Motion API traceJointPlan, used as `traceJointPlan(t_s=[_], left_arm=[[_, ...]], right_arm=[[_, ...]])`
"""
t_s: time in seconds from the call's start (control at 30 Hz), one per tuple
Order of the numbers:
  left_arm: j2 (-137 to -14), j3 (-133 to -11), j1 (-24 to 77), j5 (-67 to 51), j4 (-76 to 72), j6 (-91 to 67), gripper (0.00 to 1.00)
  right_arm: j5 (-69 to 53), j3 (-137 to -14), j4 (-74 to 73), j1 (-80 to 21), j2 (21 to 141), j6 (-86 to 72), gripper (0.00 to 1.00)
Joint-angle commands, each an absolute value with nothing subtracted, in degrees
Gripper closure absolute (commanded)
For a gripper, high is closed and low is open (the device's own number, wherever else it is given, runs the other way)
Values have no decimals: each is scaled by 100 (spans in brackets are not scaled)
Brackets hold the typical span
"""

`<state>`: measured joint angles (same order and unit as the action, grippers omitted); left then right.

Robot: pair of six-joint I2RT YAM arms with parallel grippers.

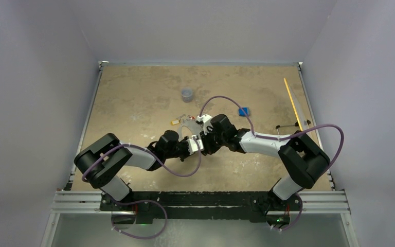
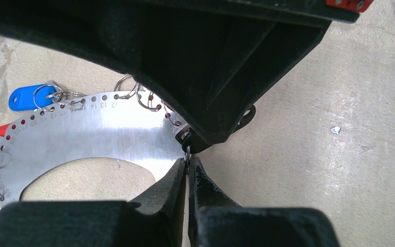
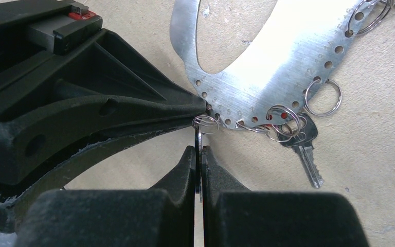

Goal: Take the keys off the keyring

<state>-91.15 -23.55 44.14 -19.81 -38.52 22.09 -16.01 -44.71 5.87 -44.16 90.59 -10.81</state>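
The keyring [image 2: 108, 135] is a flat silver plate with holes along its rim, lying mid-table [image 1: 187, 123]. Small split rings hang from it with a blue tag [image 2: 24, 98], a red tag [image 2: 0, 129] and a black-headed key [image 3: 304, 140]. My left gripper [image 2: 188, 163] is shut on a small split ring [image 2: 187, 154] at the plate's edge. My right gripper [image 3: 199, 152] faces it tip to tip, shut on a thin key seen edge-on. That key hangs from the split ring [image 3: 204, 123]. Its black head [image 2: 185, 136] shows under the right gripper's tip.
A small grey cup [image 1: 187, 94] stands behind the keyring. A blue block [image 1: 243, 111] lies to the right of it. A yellow stick [image 1: 292, 103] runs along the right edge. Both arms meet in the table's middle, and cables loop over them.
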Motion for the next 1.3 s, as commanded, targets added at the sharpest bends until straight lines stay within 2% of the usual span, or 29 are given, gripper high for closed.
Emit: traceJointPlan(t_s=[0.0, 0.37, 0.9, 1.27], left_arm=[[-9165, -2451, 4386, -2032, -3999, 2224, 100], [-8526, -1819, 4387, -1685, -4937, 1755, 100], [-8681, -1128, 4388, -996, -7747, 155, 100], [-8915, -878, 4555, -837, -8079, -151, 100]], right_arm=[[-1589, -4423, 580, -4351, 8865, -1061, 100], [-1611, -4315, 650, -3941, 8677, -1204, 100], [-1759, -4145, 964, -3954, 8880, -1210, 100], [-1545, -4331, 846, -4201, 8701, -1214, 100]])
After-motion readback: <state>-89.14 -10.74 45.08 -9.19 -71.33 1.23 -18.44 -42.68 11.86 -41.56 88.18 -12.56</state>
